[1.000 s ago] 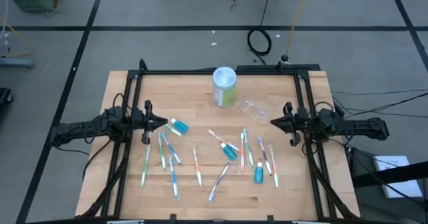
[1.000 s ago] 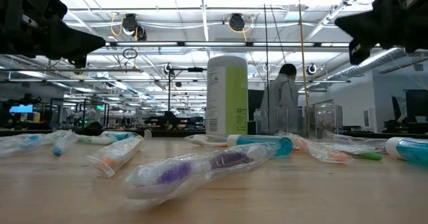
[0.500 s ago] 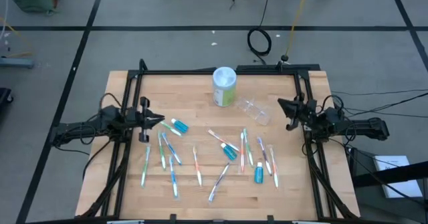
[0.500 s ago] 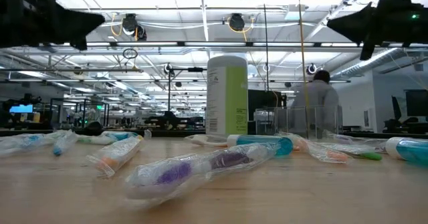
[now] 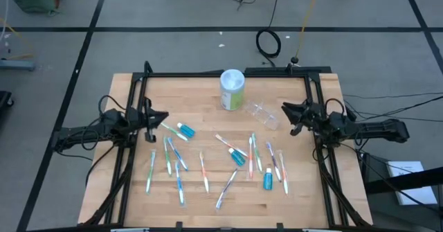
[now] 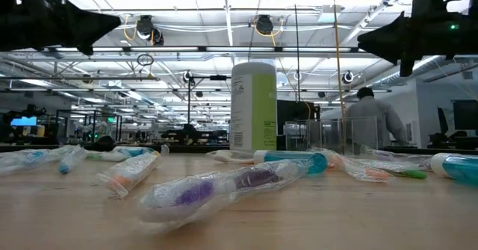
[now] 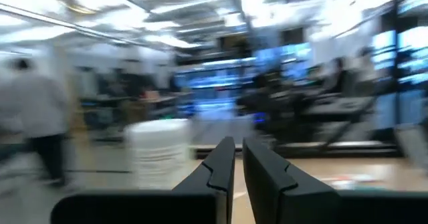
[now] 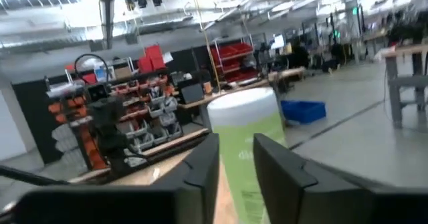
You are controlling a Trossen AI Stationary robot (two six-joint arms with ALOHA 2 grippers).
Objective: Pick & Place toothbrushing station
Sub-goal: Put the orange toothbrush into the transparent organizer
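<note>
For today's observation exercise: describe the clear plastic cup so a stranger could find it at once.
Start at the tall white-and-green canister at the wooden table's far edge. Just right of it, toward the right gripper, lies the clear plastic cup, tipped over; it alone is colourless and see-through.

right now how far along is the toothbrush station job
Nothing looks done: the cup lies empty on the table, with toothbrushes and toothpaste tubes scattered around. Nothing is in hand; the left gripper and right gripper hover with nothing between their fingers. All the picking and placing remains.
</note>
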